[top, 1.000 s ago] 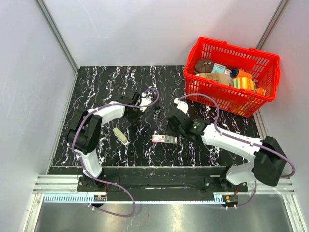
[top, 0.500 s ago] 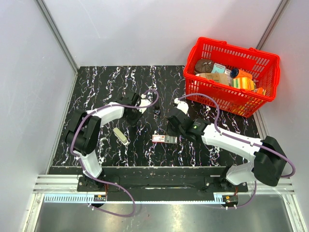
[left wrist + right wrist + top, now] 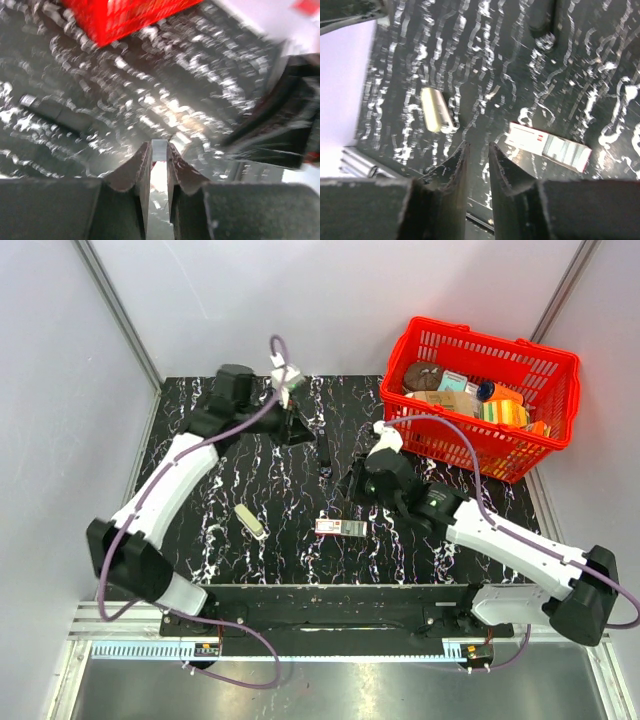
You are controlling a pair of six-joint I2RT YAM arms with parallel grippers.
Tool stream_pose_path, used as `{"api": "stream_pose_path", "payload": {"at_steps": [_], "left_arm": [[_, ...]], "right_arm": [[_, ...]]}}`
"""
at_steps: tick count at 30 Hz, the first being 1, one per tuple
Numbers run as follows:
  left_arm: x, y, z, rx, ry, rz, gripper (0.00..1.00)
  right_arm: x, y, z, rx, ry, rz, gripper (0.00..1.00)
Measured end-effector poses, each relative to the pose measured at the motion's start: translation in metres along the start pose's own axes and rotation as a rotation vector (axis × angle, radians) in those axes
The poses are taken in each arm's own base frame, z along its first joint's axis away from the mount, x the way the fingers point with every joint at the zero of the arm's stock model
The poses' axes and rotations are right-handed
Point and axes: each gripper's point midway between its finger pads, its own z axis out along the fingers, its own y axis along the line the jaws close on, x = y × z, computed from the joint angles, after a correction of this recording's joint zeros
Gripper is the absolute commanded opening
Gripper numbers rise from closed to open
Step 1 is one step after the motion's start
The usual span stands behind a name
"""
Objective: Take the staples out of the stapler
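- Stapler (image 3: 324,453) flat on the black marbled table (image 3: 200,470), between the two grippers, touched by neither.
- Left gripper (image 3: 299,427) up beside the stapler's far end, jaws pinched to a narrow slit on a pale-grey sliver at the tips. Probably the staples (image 3: 159,145), though too blurred to swear to. Held high, presumably to carry the strip clear of the magazine.
- Right gripper (image 3: 355,484) near the stapler's near end, jaws almost together on nothing, seemingly placed to steady the body.
- Red-and-white box (image 3: 340,528) and beige oblong piece (image 3: 251,521) loose on the table, nearer the bases.
- Red basket (image 3: 470,333) at the far right corner, filled with packaged goods: a brown round item, small boxes, an orange-capped bottle.
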Motion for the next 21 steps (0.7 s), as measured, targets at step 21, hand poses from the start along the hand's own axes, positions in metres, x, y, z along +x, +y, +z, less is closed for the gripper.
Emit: {"api": "stream_pose_path", "payload": {"at_steps": [21], "left_arm": [[-0.063,-0.113,-0.081,0.697,-0.372,-0.445,0.18]], "right_arm": [[-0.088,0.119,-0.099,-0.626,-0.256,0.082,0.38]]}}
